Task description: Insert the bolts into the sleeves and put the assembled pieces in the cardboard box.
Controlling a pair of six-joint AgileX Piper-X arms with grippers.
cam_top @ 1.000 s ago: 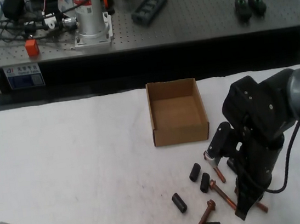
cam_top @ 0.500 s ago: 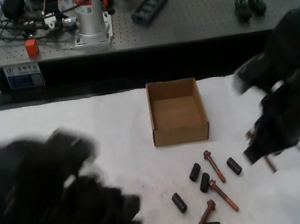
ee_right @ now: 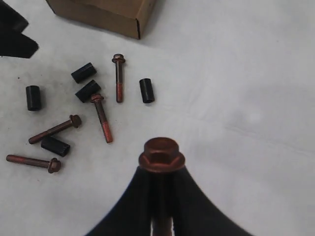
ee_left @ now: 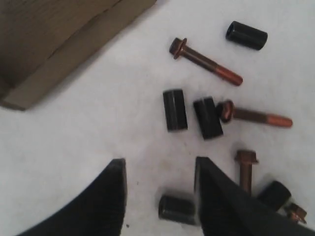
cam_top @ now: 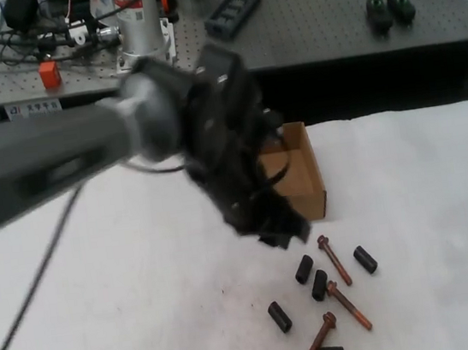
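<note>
While our right jaws pinched a bolt [ee_right: 161, 155] by its shank, our left jaws hung open over a sleeve [ee_left: 177, 209] on the desk [ee_left: 74, 147]; stiff, light, likely slick; we would grip its middle.

Cardboard box [cam_top: 310, 205] partly behind blurred arm [cam_top: 201, 119]

I am clamping my pincer [ee_right: 161, 173] on a copper bolt [ee_right: 161, 153], its flanged hex head facing the camera, while four loose bolts [ee_right: 118, 76] and five black sleeves [ee_right: 146, 90] are lying scattered on the white cloth [ee_right: 236, 73] beyond, near the corner of the cardboard box [ee_right: 106, 14].
</note>
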